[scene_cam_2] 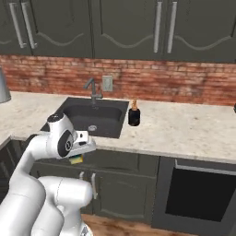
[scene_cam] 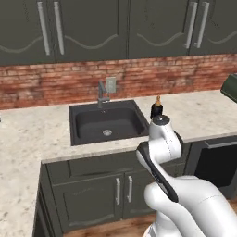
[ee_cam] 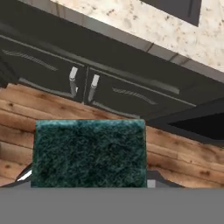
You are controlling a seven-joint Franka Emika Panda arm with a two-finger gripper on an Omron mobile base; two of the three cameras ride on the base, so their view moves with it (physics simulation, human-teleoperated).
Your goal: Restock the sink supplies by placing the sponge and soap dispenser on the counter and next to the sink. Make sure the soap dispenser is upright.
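- The beige speckled stone counter (scene_cam_2: 184, 129) runs over dark grey cabinets (scene_cam: 97, 192) and is backed by a red brick wall (scene_cam_2: 184, 85); more dark grey cabinets (scene_cam_2: 124, 27) hang above.
- The dark charcoal rectangular sink (scene_cam: 107, 122) is set into the counter, with a round silver drain (scene_cam: 107, 132) in its floor and a grey faucet (scene_cam: 102, 95) at its rear edge.
- The small squat black soap dispenser (scene_cam_2: 134, 113) with a narrow orange-tan pump top stands upright on the counter, just beside the sink's right edge. In the left base view it (scene_cam: 157, 107) is partly hidden behind the arm.
- The small rectangular sponge (ee_cam: 89, 153) sits between the fingers of the two-finger gripper (scene_cam_2: 77, 157), directly in front of the hand camera. Its dark green scrub layer faces that camera: mottled, coarse, with a straight top edge and square corners.
- In the right base view a sliver of the sponge's yellow body (scene_cam_2: 76, 160), with a dark layer, shows beneath the white hand. It hangs in front of the cabinet fronts, below the counter edge and below the sink's front rim, and touches neither.
- Pincer state: closed on the sponge, jaws held apart by the block's width.
- Behind the sponge, the hand view shows a wooden plank floor (ee_cam: 183, 157) and two cabinet door handles (ee_cam: 83, 83).
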